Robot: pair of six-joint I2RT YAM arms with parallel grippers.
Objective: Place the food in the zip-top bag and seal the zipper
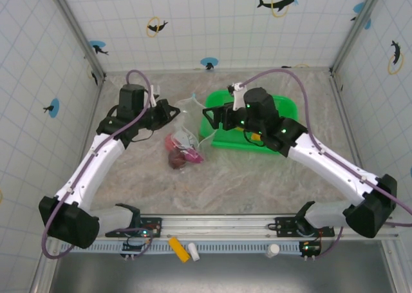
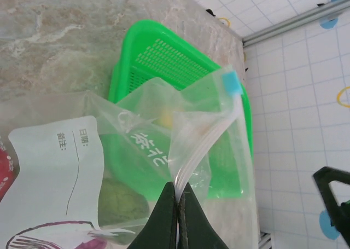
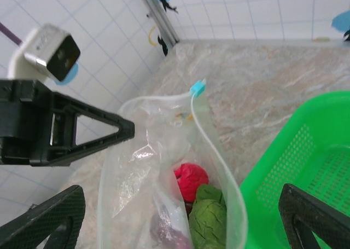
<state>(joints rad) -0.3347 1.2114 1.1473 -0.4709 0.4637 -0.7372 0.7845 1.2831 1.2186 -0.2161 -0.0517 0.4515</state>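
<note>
The left gripper [image 2: 176, 191] is pressed together, pinching the zipper [image 2: 213, 133] of the one zip-top bag [image 3: 131, 172]. The bag's mouth gapes just below the right gripper [image 3: 180, 205], whose fingers are spread wide and hold nothing. Under those fingers, inside the bag, lie one red food piece [image 3: 191, 178] and two dark green ones [image 3: 208, 216]. One white label [image 2: 54, 172] partly hides others. One green basket [image 3: 311, 150] sits just to that gripper's right, with one yellow piece [image 1: 255, 137] in it.

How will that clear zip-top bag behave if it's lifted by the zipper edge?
Probably floppy: the zip-top bag is thin, crinkled film, and its zipper bows above where the left gripper pinches it. Likely bottom-heavy too: the food sits low inside, so it may sag and swing.
</note>
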